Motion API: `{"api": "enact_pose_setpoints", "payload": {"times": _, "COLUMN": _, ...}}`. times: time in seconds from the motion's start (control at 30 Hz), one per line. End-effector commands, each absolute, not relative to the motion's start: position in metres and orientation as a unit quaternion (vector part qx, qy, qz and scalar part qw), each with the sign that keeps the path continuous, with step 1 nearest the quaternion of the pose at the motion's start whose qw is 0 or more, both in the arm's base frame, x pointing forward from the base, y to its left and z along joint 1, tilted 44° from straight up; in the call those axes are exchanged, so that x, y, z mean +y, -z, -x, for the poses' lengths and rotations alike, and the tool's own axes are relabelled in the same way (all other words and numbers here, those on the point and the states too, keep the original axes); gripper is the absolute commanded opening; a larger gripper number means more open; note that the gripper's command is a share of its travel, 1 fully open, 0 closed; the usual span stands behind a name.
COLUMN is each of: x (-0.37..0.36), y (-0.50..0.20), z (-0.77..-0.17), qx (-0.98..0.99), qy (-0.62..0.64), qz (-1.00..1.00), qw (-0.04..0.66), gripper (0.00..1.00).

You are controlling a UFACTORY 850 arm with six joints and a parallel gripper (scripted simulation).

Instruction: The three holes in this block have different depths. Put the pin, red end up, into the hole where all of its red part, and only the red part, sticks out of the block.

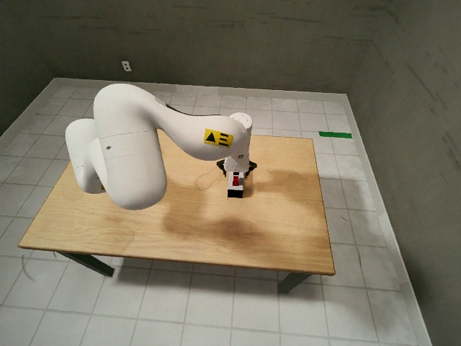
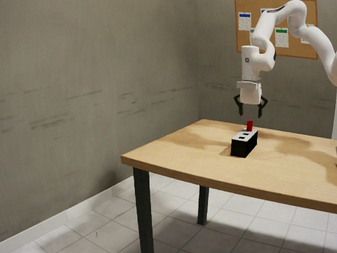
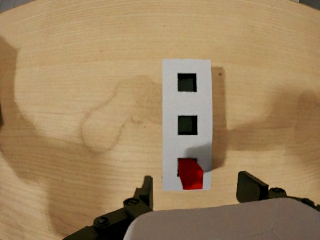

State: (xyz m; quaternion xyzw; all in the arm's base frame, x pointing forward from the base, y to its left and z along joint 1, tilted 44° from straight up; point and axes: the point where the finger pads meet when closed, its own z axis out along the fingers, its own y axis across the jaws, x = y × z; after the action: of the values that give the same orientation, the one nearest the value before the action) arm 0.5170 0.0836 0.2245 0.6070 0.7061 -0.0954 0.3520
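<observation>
A block (image 1: 235,193) (image 2: 237,148) (image 3: 170,102) with a light top and black sides stands on the wooden table, with three square holes in a row. The pin (image 1: 235,181) (image 2: 249,126) (image 3: 192,176) stands upright, red end up, in the end hole at the bottom of the wrist view, the far end in the exterior view. Only red shows above the top; whether some red is sunk inside is hidden. The middle and other end holes are empty. My gripper (image 2: 250,116) (image 3: 196,188) is open and empty, above the pin, not touching it.
The wooden table (image 1: 122,238) (image 2: 174,160) (image 3: 60,65) bears the block. The white arm (image 1: 130,163) (image 2: 265,27) reaches over it. Grey walls and a pinboard (image 2: 242,40) stand beyond the table.
</observation>
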Motion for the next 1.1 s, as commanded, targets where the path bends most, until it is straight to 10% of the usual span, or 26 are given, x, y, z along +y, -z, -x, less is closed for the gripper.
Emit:
{"api": "enact_pose_setpoints", "payload": {"times": 0.0, "x": 0.084, "y": -0.224, "z": -0.518, "qx": 0.706, "qy": 0.094, "qz": -0.607, "qw": 0.353, "gripper": 1.00}}
{"api": "enact_pose_setpoints", "payload": {"times": 0.7, "x": 0.061, "y": -0.196, "z": -0.534, "qx": 0.706, "qy": 0.094, "qz": -0.607, "qw": 0.353, "gripper": 1.00}}
{"api": "enact_pose_setpoints", "payload": {"times": 0.73, "x": 0.062, "y": -0.196, "z": -0.534, "qx": 0.706, "qy": 0.094, "qz": -0.607, "qw": 0.353, "gripper": 0.00}}
{"api": "enact_pose_setpoints", "payload": {"times": 1.07, "x": 0.062, "y": -0.196, "z": -0.534, "qx": 0.706, "qy": 0.094, "qz": -0.607, "qw": 0.353, "gripper": 0.00}}
